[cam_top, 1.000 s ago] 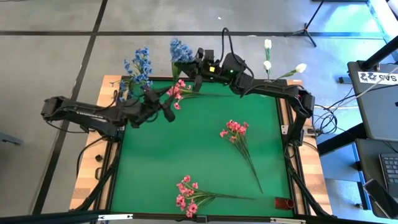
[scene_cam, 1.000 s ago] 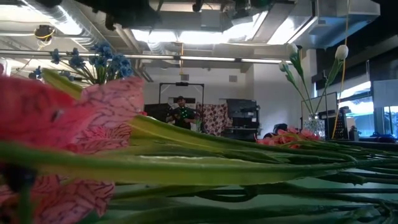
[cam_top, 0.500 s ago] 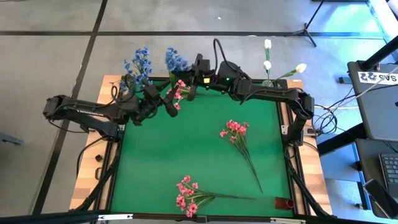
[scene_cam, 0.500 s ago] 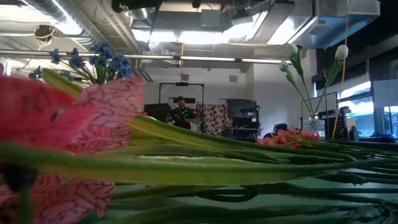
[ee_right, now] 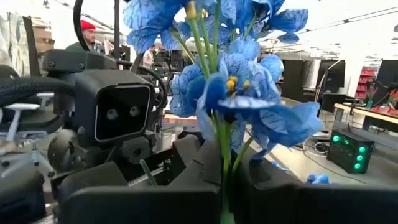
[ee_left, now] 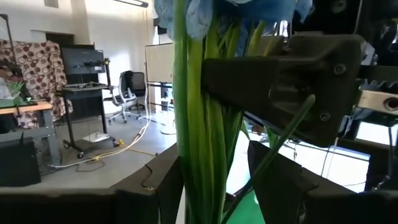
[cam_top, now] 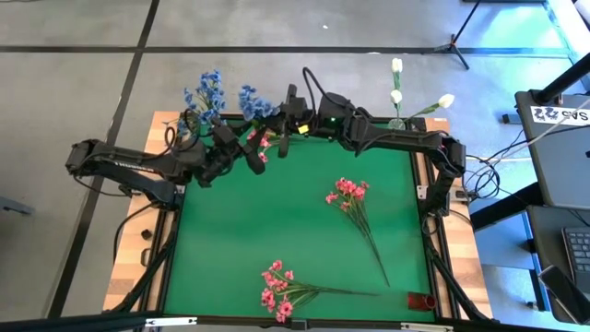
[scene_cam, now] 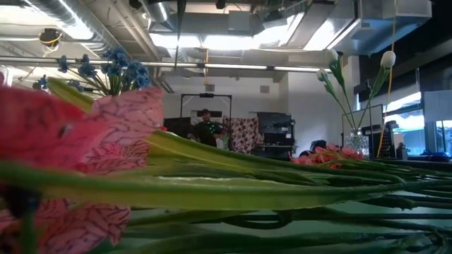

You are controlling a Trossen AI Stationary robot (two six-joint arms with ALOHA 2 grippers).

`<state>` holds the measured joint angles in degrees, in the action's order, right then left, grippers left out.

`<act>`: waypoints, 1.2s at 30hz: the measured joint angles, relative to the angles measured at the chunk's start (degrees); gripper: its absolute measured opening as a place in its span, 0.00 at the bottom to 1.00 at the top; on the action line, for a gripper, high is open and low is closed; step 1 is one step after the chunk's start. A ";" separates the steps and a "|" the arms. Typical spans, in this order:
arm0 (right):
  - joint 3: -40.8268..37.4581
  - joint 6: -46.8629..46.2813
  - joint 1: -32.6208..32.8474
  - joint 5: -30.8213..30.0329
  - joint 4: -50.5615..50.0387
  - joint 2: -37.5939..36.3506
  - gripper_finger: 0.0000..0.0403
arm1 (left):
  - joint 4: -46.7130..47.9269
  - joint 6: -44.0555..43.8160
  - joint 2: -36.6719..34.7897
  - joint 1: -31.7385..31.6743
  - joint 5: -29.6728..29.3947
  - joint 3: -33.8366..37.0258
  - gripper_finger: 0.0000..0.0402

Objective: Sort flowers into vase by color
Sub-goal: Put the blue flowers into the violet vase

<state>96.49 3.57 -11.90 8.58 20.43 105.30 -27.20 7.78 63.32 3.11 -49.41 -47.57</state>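
- Pink flowers (cam_top: pixel 279 289) lie at the near edge of the green mat (cam_top: pixel 230 240), with the long stem pointing to the right. In the low view the same pink blooms (scene_cam: pixel 78 141) fill the front of the picture.
- More pink flowers (cam_top: pixel 348 191) lie near the middle of the mat, a bit to the right, with the stem running toward the near right corner.
- A small red thing (cam_top: pixel 423 301) sits on the near right corner of the table.
- A third pink bunch (cam_top: pixel 257 140) lies at the far edge of the mat, between the two grippers.
- The left gripper (cam_top: pixel 247 159) is at the far left part of the mat, just beside that pink bunch. Its fingers (ee_left: pixel 155 183) are spread apart, and green stems stand between them.
- The right gripper (cam_top: pixel 274 116) is at the far edge of the mat. Its fingers (ee_right: pixel 193 165) are pressed together on the stem of a blue flower spray (cam_top: pixel 251 101), which it holds up in the air.
- Another blue bunch (cam_top: pixel 204 95) stands at the far left corner of the table.
- White buds (cam_top: pixel 397 94) stand at the far right corner.
- Past the table, a person (scene_cam: pixel 205 127) is in the room.
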 joint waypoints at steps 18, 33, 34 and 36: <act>0.00 1.35 0.27 8.32 -3.13 0.00 0.27 | 5.97 -11.67 -0.45 3.91 -7.54 0.02 0.04; 0.05 -1.79 2.77 2.68 -38.93 -20.18 0.48 | 6.35 9.28 5.82 4.04 -14.10 4.80 0.02; 0.04 -1.58 3.39 0.45 -42.74 -21.66 0.48 | 6.43 12.06 5.82 2.58 -14.36 5.55 0.02; 0.04 -0.60 4.68 -3.87 -49.10 -23.86 0.48 | 6.05 16.19 5.80 -0.52 -14.53 6.74 0.02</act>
<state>96.53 2.97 -7.22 4.71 -28.67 81.43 -21.15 23.97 69.12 2.58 -63.94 -40.83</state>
